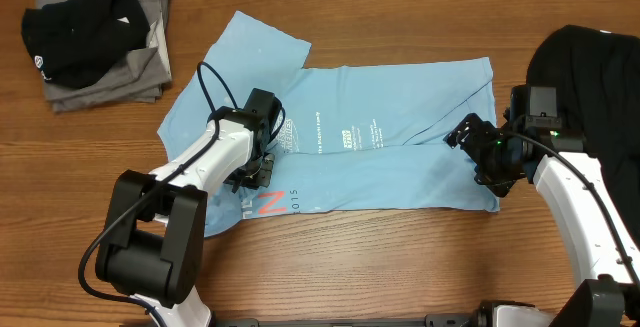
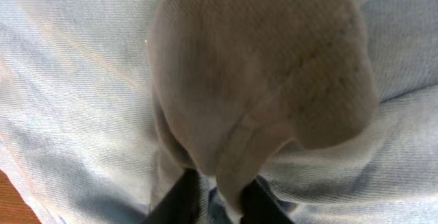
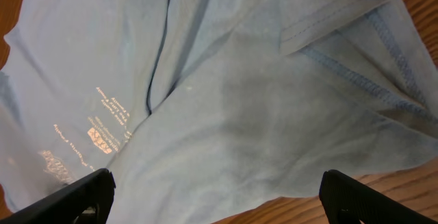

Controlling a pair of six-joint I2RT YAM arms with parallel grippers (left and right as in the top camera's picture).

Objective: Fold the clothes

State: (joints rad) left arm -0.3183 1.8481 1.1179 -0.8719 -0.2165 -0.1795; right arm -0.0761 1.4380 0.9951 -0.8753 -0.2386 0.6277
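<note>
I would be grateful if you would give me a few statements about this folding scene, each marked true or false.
1. The left gripper pinches a bunch of the light-blue T-shirt. True.
2. The right gripper is shut on that shirt. False: its jaws stand wide open over the cloth.
3. A black garment lies beside the right arm. True.
4. The folded pile at the far left corner is all red. False: it is black on grey.

White shells and black joints on left arm [image 1: 200, 162] and right arm [image 1: 578, 195]; left end effector [image 1: 258, 175] and right end effector [image 1: 478, 159] black; black cable [image 1: 205, 79] loops mid-left.
</note>
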